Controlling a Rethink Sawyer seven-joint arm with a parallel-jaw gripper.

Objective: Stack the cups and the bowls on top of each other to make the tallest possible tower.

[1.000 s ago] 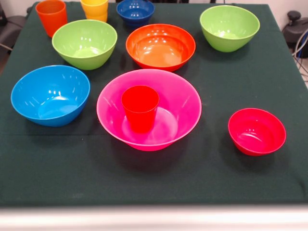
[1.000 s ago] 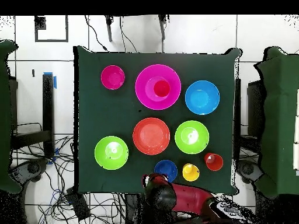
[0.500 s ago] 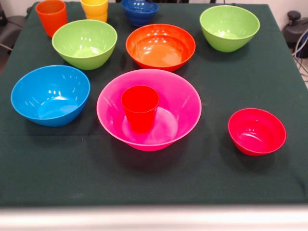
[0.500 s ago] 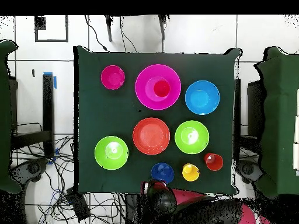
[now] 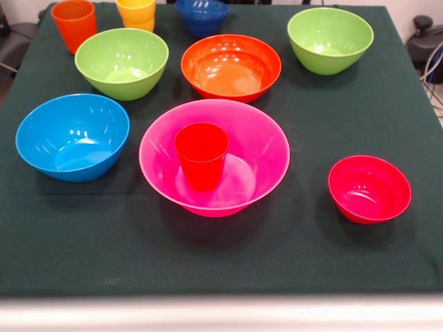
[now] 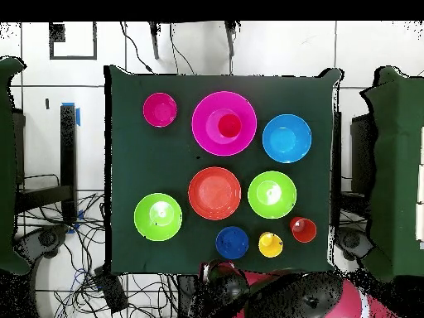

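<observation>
A red cup [image 5: 201, 155] stands upright inside the large pink bowl [image 5: 266, 149] at the table's middle. Around it, each standing alone, are an orange bowl [image 5: 231, 67], two lime green bowls [image 5: 122, 62] [image 5: 330, 39], a light blue bowl [image 5: 73, 136] and a small red bowl [image 5: 369, 188]. A small dark blue bowl [image 5: 201, 15], an orange cup [image 5: 74, 24] and a yellow cup [image 5: 136, 14] stand at the far edge. The front view shows no gripper. In the overhead view the arm's dark end [image 6: 219, 272] sits just off the table's edge below the dark blue bowl [image 6: 232, 243].
The table carries a dark green cloth [image 5: 291, 256]. Cables and dark furniture lie on the floor around the table in the overhead view. The robot's red body [image 6: 290, 298] fills the bottom edge there.
The dark blue bowl has shifted slightly toward the robot's side of the table. The arm has drawn back and swung over its base. The other bowls and cups have not moved.
</observation>
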